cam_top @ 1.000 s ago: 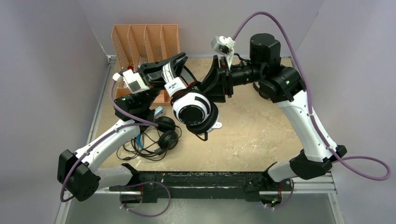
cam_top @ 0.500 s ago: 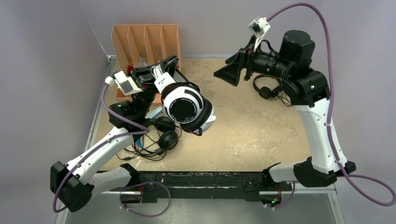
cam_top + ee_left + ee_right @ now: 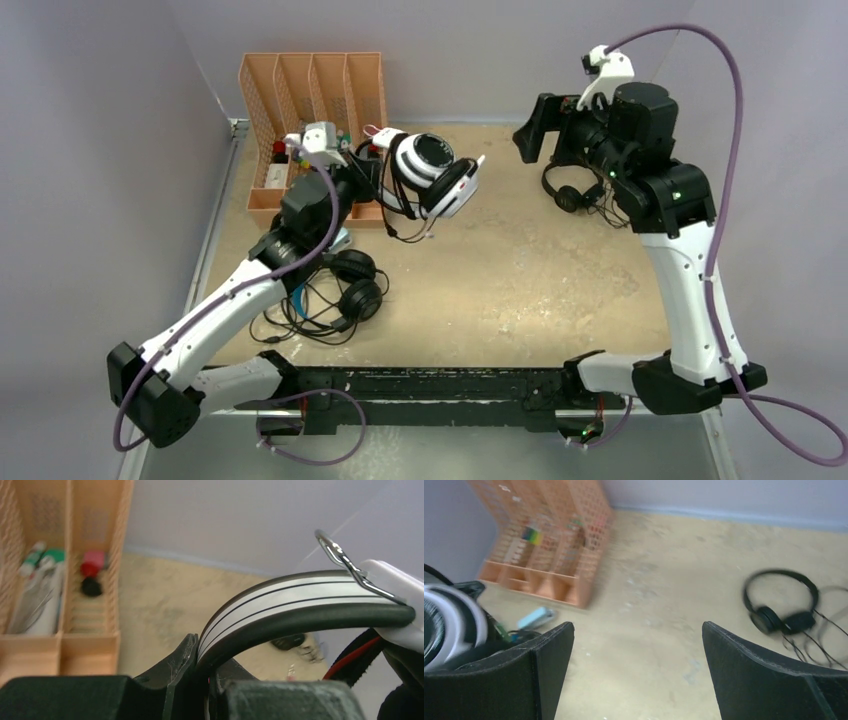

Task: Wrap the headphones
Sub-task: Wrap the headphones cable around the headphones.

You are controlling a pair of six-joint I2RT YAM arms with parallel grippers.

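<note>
Left gripper (image 3: 202,662): clamped tight on the headband of the white-and-black headset (image 3: 436,170). In the left wrist view the striped band arches out from between the black fingers.
White-and-black headset: held aloft over the far-middle part of the table (image 3: 540,290), just beside the orange organizer rack (image 3: 310,90). Its earcups hang out to the right of the gripper, and one round black face is turned toward the overhead camera.
Headset cable (image 3: 402,215): a thin black line droops in loose loops below the earcups; where its end lies cannot be told.
Right gripper (image 3: 638,630): spread wide with nothing between its fingers, raised over the far-right part of the table and pointing left.
Slim all-black headset (image 3: 570,190): lies flat on the table at far right, beneath the right arm's wrist. A loose cord (image 3: 824,630) trails beside it in the right wrist view.
Blue-banded headset (image 3: 358,297): rests on the table at near left, under the left arm, with its two black earcups close together. A cable tangle (image 3: 300,322) spreads from it toward the near edge.
Organizer rack: stands in the far-left corner; small green, red and black items sit in its compartments, as seen from the left wrist.
</note>
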